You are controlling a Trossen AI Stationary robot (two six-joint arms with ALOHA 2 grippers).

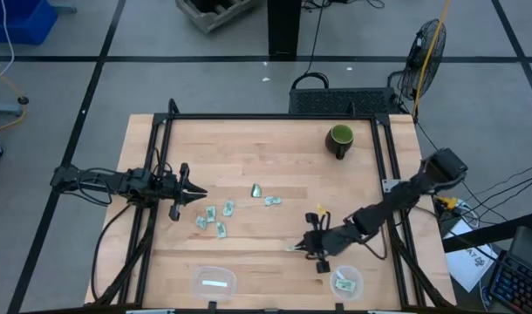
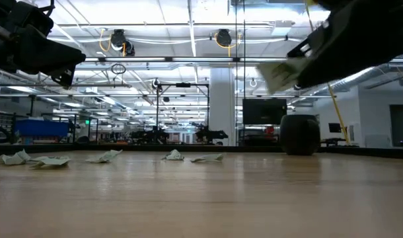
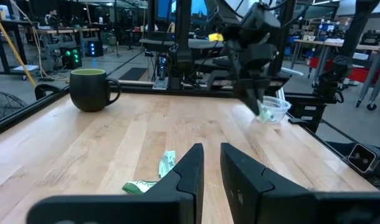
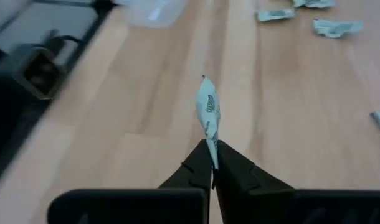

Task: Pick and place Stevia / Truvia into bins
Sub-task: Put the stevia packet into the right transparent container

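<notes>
**Kid:** How many sugar packets are put away?

**Helper:** One, I think. The clear rounded-rectangular bin (image 1: 214, 281) at the near edge has no packet in it, just a white label strip. The clear round bin (image 1: 346, 281), near and to the right, has one green and white packet in it.

**Kid:** What is the robot doing?

**Helper:** The right gripper (image 4: 213, 167) is pressed together on one Stevia packet (image 4: 208, 114). The packet is pinched by its edge and is up off the wood, just left of the round bin.

**Kid:** And the other arm?

**Helper:** The left gripper (image 3: 212, 163) hangs at the left side of the table (image 1: 275, 249). Its fingers are a little apart and hold nothing.

**Kid:** What is left?

**Helper:** About six loose packets (image 1: 219, 218) lie in the middle of the table. The mug (image 1: 339, 139) sits far back on the right. So most of the job is not done yet.
</notes>
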